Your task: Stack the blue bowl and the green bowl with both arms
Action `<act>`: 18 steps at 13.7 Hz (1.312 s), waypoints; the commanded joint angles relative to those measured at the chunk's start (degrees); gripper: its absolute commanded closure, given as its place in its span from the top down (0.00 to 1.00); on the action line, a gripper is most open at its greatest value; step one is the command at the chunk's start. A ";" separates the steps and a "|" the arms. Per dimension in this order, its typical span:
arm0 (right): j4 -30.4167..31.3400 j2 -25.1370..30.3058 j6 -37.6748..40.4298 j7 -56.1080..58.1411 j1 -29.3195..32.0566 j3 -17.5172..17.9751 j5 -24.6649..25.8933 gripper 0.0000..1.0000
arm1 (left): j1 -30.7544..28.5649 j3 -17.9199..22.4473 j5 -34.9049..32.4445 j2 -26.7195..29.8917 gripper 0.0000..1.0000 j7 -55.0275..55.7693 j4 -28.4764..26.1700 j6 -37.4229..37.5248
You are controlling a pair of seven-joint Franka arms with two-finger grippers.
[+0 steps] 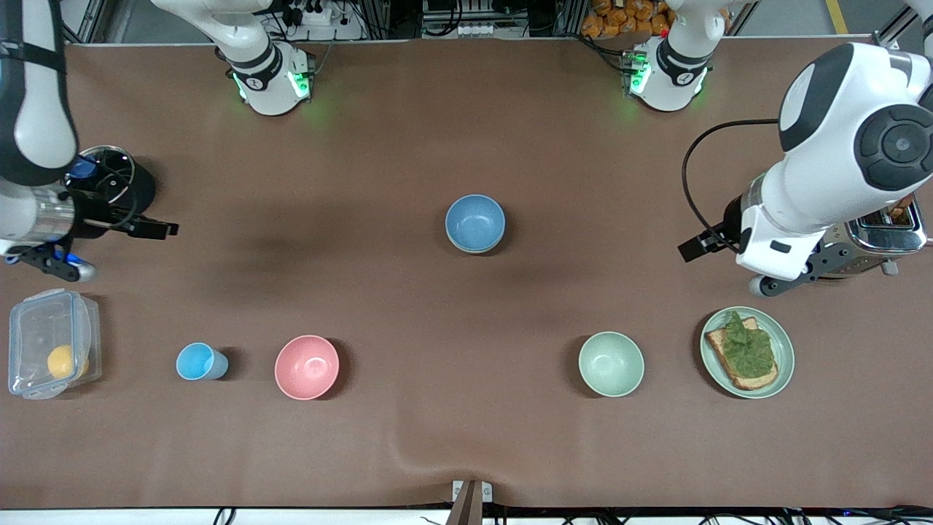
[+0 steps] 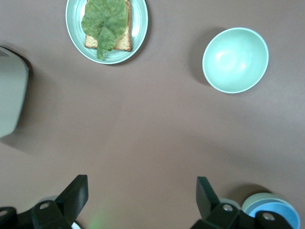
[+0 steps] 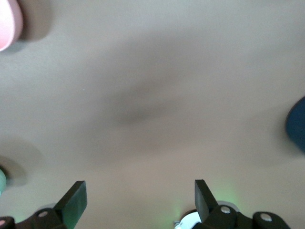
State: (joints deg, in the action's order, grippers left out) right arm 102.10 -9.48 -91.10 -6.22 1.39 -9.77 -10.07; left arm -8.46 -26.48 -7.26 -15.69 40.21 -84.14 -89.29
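The blue bowl stands at the middle of the table, nested in the green bowl, of which only a thin sage rim shows under it. The left wrist view shows the same pair: the blue bowl inside the green bowl's rim. My left gripper is open and empty over the table by the toaster; it also shows in its wrist view. My right gripper is open and empty over the right arm's end of the table; it also shows in its wrist view.
A paler mint bowl, a green plate with toast and lettuce, a pink bowl, a light-blue cup and a clear lidded box lie nearer the camera. A toaster and a black pot stand at the ends.
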 commanded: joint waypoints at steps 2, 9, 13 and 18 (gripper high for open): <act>-7.77 2.53 9.08 0.51 0.72 3.86 1.62 1.00 | 7.92 12.91 2.68 7.50 1.00 -11.35 -5.68 -0.35; -17.45 5.17 8.67 1.21 1.87 7.39 1.80 1.00 | 13.65 25.51 7.96 14.90 1.00 -32.02 -7.18 -0.97; -17.72 5.00 7.61 1.30 1.43 8.09 3.38 1.00 | 13.65 25.42 7.88 17.10 1.00 -32.30 -6.13 -0.09; -19.92 4.83 8.22 2.00 0.90 10.03 4.70 1.00 | 12.59 24.98 7.87 17.36 1.00 -37.04 -5.51 1.05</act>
State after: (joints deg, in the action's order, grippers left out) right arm 83.28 -4.72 -83.82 -4.88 1.75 -0.85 -6.86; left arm 4.68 -1.60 -0.31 0.73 5.55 -89.62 -89.23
